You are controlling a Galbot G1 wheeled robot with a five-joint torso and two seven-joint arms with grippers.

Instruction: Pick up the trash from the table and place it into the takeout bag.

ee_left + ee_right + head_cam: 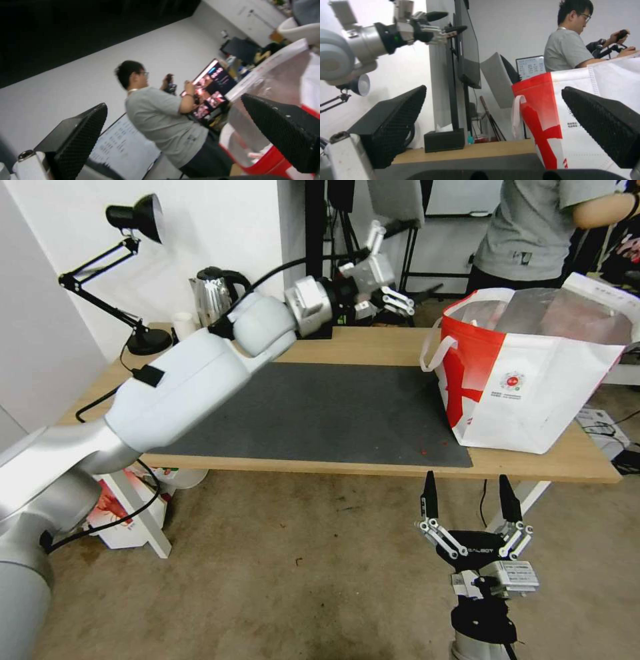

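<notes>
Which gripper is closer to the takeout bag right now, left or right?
Left. The left gripper, open, hangs above the table's far edge beside the takeout bag's handle side. The right gripper, open, hangs in front of the table's front edge, above table height.

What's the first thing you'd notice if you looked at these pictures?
The big white and red takeout bag stands open on the right end of the table. The left gripper hangs open, raised above the table's far edge, left of the bag. The right gripper waits open before the table's front edge.
</notes>
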